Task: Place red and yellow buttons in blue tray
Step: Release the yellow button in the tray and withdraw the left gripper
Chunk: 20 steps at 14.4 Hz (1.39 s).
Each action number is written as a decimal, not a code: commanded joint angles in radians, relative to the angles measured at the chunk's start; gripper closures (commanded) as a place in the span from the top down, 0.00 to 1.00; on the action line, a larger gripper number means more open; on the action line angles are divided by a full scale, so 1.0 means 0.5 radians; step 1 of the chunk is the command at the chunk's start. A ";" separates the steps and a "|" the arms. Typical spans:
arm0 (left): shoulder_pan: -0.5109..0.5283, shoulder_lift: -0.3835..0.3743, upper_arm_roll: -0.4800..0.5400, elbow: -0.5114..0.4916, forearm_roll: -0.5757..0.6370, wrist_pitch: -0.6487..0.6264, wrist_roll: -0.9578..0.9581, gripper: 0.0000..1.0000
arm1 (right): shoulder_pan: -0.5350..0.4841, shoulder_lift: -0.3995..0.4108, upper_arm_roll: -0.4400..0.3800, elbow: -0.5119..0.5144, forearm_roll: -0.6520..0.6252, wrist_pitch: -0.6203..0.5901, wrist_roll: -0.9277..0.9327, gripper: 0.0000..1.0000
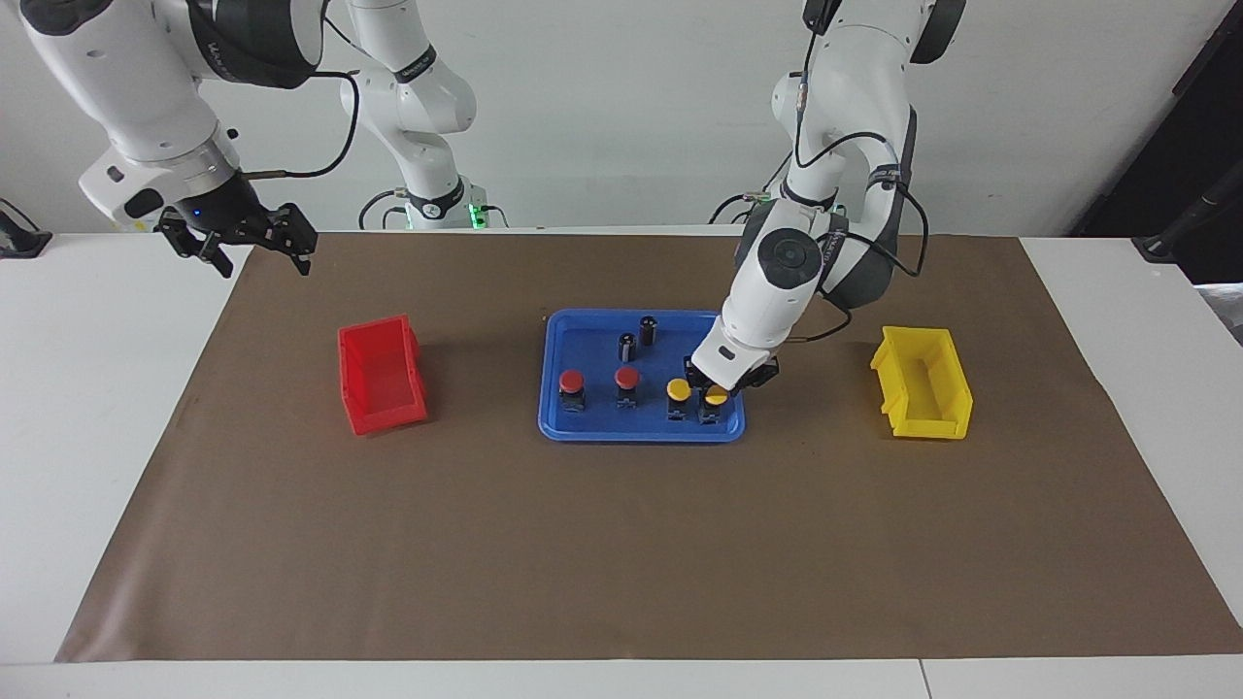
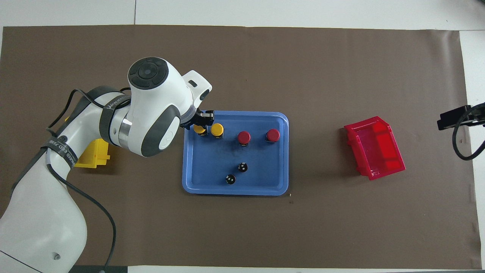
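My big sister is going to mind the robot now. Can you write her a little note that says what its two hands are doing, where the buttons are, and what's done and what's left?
Left gripper: low over the blue tray, right at the end yellow button nearest the yellow bin. It is letting go of that button.
Right gripper: open, waiting over the table edge near the red bin.
Buttons: two red buttons and two yellow buttons stand in a row in the tray. Two black cylinders stand there too, nearer the robots.
Done: all four buttons are in the tray.
Left: probably just lift the left arm clear.
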 commanded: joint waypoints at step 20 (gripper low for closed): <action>0.856 -0.774 0.061 0.122 0.093 -0.902 0.714 1.00 | 0.008 -0.049 0.009 -0.056 0.010 0.010 0.021 1.00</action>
